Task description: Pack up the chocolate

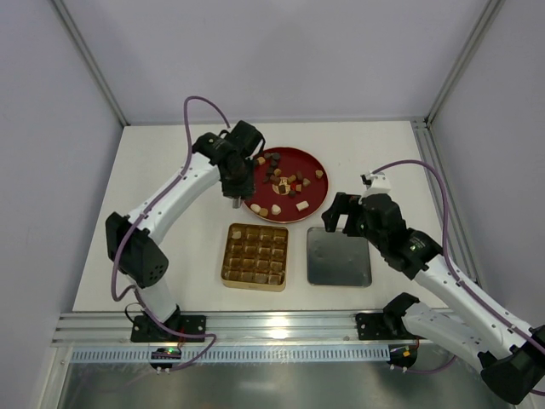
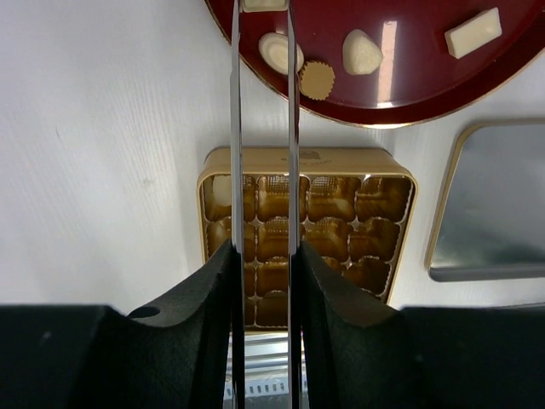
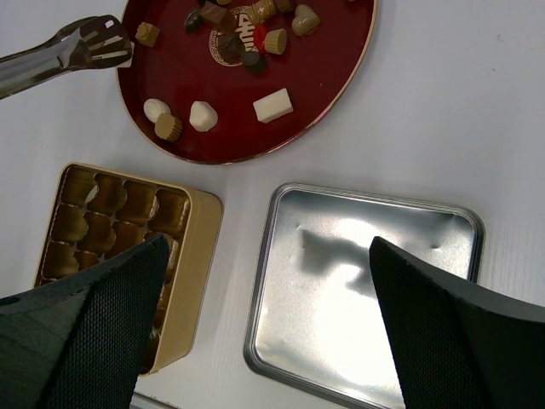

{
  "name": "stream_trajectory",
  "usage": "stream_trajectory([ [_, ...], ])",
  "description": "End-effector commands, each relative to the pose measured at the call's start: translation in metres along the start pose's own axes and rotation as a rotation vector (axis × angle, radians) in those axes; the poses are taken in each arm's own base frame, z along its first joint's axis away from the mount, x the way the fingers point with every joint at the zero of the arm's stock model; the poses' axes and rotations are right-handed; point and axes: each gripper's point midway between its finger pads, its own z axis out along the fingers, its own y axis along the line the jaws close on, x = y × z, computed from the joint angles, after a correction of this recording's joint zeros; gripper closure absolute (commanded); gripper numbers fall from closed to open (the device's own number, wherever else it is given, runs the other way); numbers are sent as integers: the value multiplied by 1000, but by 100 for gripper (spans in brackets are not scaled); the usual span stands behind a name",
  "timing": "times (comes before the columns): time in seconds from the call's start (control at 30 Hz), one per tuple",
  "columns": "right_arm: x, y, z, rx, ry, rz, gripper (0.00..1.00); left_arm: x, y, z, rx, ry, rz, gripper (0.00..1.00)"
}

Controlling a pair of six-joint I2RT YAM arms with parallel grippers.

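Note:
The chocolate (image 1: pixel 285 181) lies as several brown, tan and cream pieces on a round red plate (image 1: pixel 298 158). My left gripper (image 1: pixel 232 181) is shut on metal tongs (image 2: pixel 234 128), whose tips (image 3: pixel 102 43) reach the plate's left rim (image 2: pixel 409 77). A cream piece (image 2: pixel 264 3) shows between the tips. The gold gridded box (image 1: pixel 255 285) sits below, with a pale piece in one corner cell (image 2: pixel 220 189). My right gripper (image 1: pixel 341 217) hangs open and empty over a silver lid (image 3: pixel 366 281).
The silver lid (image 1: pixel 339 257) lies to the right of the gold box (image 3: pixel 200 247). White walls and metal posts bound the white table; an aluminium rail (image 1: pixel 272 324) runs along its near edge.

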Motion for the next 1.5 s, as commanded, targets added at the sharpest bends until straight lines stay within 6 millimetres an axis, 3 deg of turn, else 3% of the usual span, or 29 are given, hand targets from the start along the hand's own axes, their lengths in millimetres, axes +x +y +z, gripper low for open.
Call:
stream_trajectory([
  [0.0,-8,-1,2,15,-32,-5,0,0,-6,-38,68,-56,7,68],
  [0.37,-10,0,7,21,-33,-4,0,33,0,-76,108,-70,14,68],
  [0.77,-9,-5,9,47,-34,9,0,83,3,-98,141,-55,45,67],
  [1.17,-3,-8,12,64,-21,26,0,122,5,-88,161,-18,54,67],
  [1.47,-1,-9,13,63,-16,23,0,123,1,-77,161,-14,53,67],
])
